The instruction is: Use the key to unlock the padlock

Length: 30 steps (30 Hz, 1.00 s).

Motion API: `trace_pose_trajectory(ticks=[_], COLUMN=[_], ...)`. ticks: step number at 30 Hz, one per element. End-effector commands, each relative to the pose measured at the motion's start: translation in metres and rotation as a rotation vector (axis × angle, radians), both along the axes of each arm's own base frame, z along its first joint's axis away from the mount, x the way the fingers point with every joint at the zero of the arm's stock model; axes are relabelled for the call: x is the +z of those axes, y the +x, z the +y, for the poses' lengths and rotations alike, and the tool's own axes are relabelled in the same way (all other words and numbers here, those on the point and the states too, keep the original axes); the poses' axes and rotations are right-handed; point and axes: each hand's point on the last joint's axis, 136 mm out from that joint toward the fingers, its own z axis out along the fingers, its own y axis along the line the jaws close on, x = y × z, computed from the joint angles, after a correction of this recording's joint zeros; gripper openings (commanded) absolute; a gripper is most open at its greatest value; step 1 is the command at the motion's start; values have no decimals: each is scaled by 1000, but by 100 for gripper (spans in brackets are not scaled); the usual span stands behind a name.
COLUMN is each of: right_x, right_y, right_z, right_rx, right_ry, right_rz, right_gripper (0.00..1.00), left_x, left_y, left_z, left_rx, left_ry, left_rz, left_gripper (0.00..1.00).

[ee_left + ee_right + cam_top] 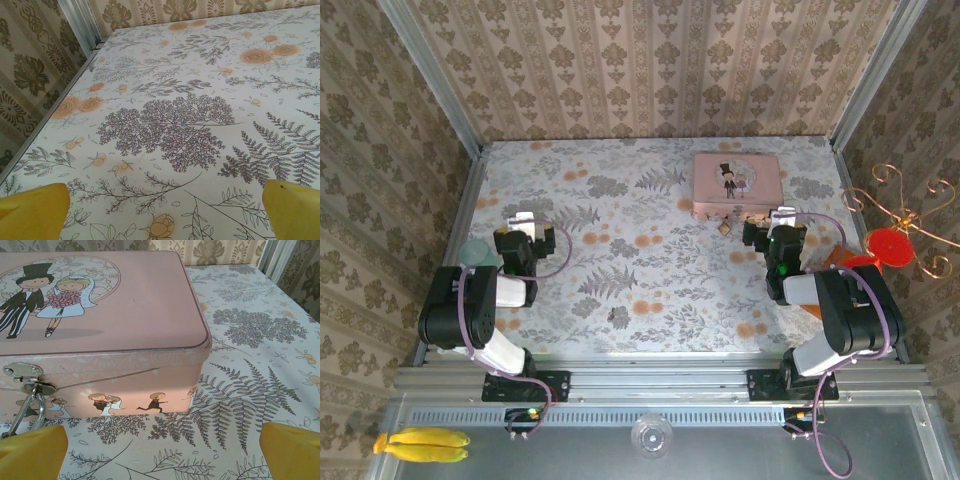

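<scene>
On the tin's point(737, 182) hasp point(22, 371), padlock point(724, 228) — left gripper point(165, 207), right gripper point(162, 450) both spread, empty.

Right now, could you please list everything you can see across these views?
table: one, floral grey and orange.
tin: one, pink, far right of the table.
padlock: one, brass with silvery shackle, hanging on the tin's front hasp.
key: one, dark, mid-table towards the near edge.
bananas: one bunch, yellow, on the near ledge, left.
cup: one, clear, on the ledge, centre.
wire ornament: one, copper with red disc, right of the table.
left tool: one, yellow pads, open, over bare table.
right tool: one, yellow pads, open, facing the tin's front.
</scene>
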Motion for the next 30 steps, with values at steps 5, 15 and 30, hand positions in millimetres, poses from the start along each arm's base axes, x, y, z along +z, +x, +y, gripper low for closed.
trace_pose_trajectory(ticks=[5, 15, 30], right_x=[7, 16, 96], right_y=[4, -1, -28], right_z=[-2, 7, 34], right_rx=[-17, 3, 83], right_ry=[6, -37, -21], right_rz=[-22, -57, -131], right_gripper=[100, 100, 100], left_x=[9, 29, 147], left_y=[4, -16, -43], left_z=[0, -10, -79], left_rx=[1, 1, -94], left_ry=[14, 79, 29], left_rz=[-28, -141, -185], left_gripper=[100, 100, 100])
